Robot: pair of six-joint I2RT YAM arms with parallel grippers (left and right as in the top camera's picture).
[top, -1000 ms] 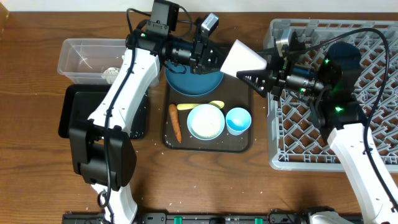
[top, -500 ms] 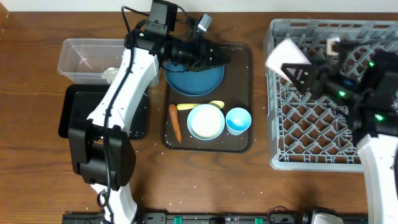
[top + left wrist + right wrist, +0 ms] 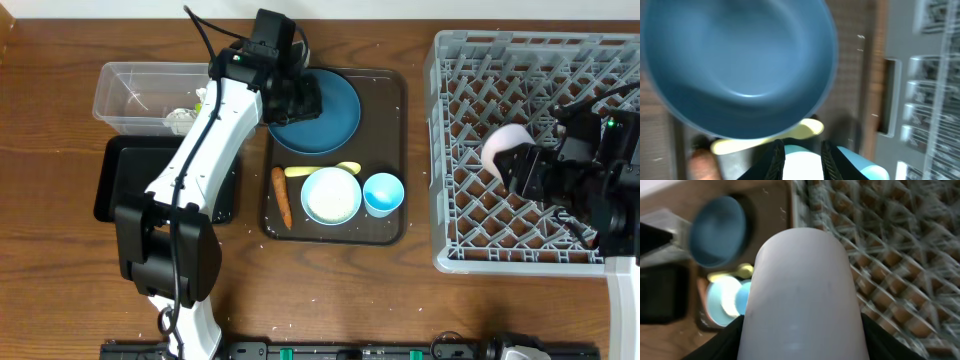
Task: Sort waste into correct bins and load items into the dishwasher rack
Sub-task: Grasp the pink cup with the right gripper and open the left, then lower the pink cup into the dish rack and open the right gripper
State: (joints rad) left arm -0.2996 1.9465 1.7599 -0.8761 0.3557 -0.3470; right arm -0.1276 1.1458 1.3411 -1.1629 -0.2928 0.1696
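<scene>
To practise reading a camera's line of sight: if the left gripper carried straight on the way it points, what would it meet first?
Probably the dark blue round plate, which fills the left wrist view ahead of the left gripper; depth is unclear.

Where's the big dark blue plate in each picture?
Overhead: dark blue plate at the brown tray's top end.
Left wrist: fills the upper left.
Right wrist: small, upper left, beside the pale pink cup.
Shared landmark: pale yellow spoon, next to the plate everywhere.
</scene>
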